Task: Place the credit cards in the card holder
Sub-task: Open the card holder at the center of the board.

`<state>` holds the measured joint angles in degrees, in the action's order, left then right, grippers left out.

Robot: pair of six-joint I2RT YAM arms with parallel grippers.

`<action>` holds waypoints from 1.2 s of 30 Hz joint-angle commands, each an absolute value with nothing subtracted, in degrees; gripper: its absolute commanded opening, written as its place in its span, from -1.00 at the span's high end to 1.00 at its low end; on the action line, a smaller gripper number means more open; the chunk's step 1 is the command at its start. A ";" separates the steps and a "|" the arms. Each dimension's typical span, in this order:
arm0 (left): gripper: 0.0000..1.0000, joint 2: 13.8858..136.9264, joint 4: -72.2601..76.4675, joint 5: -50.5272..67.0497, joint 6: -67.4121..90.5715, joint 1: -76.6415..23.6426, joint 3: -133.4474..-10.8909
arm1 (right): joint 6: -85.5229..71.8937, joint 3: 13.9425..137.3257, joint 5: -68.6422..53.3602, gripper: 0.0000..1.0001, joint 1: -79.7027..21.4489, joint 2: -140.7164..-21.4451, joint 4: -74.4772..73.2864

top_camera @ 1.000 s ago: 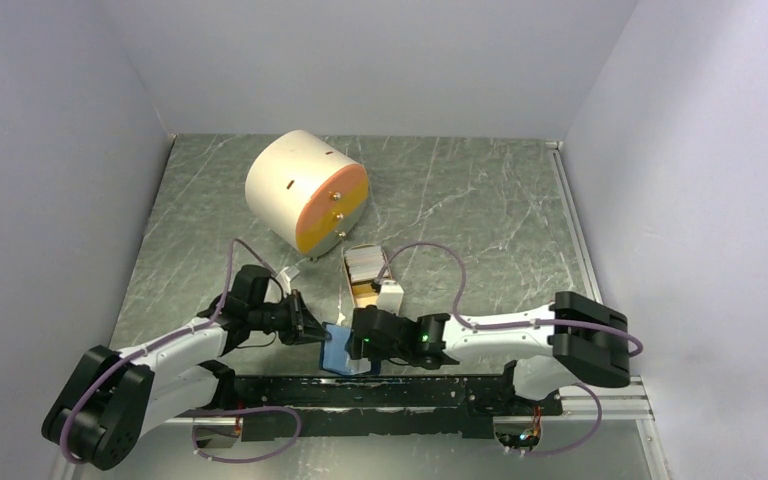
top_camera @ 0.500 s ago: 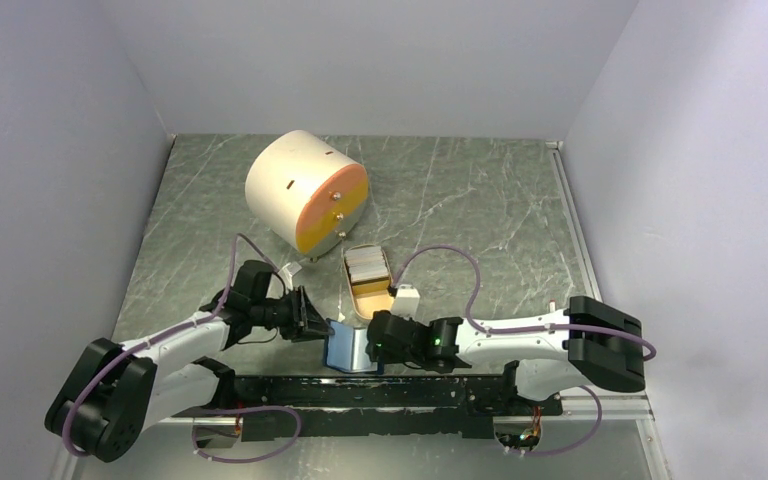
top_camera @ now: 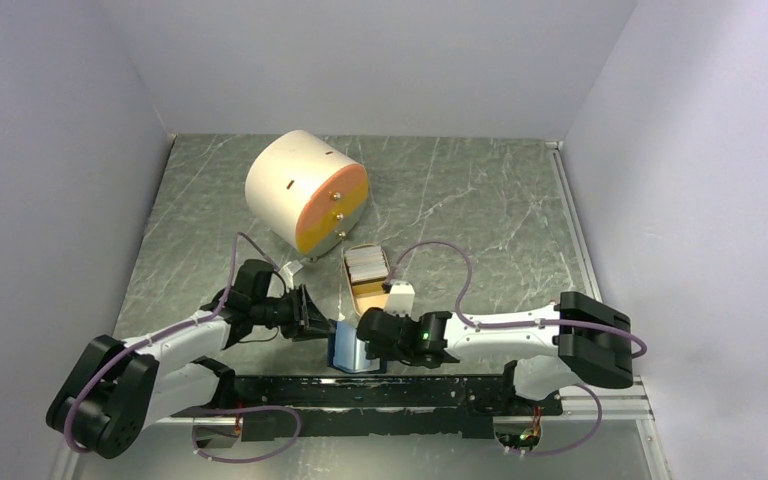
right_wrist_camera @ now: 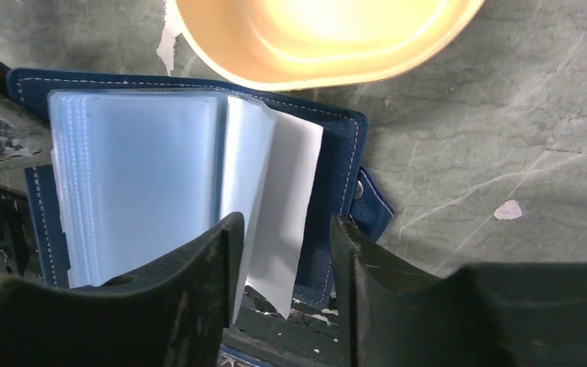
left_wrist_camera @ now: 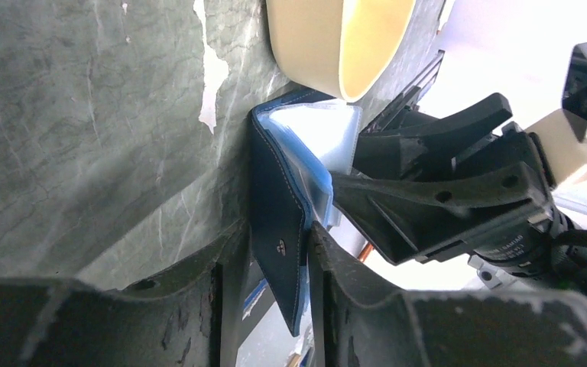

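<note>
Card holder (right_wrist_camera: 344, 153) open; white card (right_wrist_camera: 287, 199) partway into sleeve, inside half-wide right pincer (right_wrist_camera: 284, 225), grip unclear. Left pincer (left_wrist_camera: 269, 237) straddles cover, grip unclear. Credit cards (top_camera: 366, 264) stack waits in tan dish (top_camera: 347, 282).

Both arms had white links between bulky black joints. Purple cables (top_camera: 438, 246) looped along the left arm (top_camera: 175, 340) and the right arm (top_camera: 505, 328). The left gripper (left_wrist_camera: 271, 237) had matte black fingers (left_wrist_camera: 160, 321); a green light (top_camera: 422, 333) glowed on the right wrist.
</note>
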<state>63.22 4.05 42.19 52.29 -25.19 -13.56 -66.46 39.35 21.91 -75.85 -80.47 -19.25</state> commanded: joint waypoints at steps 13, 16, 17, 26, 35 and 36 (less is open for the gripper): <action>-0.24 62.60 14.92 48.22 56.31 -25.58 -10.51 | -63.31 46.29 22.35 -0.16 -75.92 -86.18 -20.80; -0.30 65.29 17.99 49.24 56.95 -25.77 -9.58 | -62.63 46.60 21.92 -0.21 -75.98 -86.49 -18.80; -0.33 65.84 18.96 49.56 57.32 -25.94 -9.38 | -62.54 46.73 21.76 -0.22 -76.01 -86.62 -18.28; -0.38 64.15 16.72 47.47 56.92 -27.57 -10.55 | -61.28 46.69 20.83 -0.29 -76.22 -86.84 -13.47; -0.39 62.90 6.12 43.47 52.41 -27.67 -14.24 | -60.36 47.44 20.68 -0.30 -76.23 -87.71 -11.67; -0.37 63.05 4.52 42.56 51.93 -27.64 -14.71 | -60.27 47.41 20.66 -0.30 -76.25 -87.77 -11.27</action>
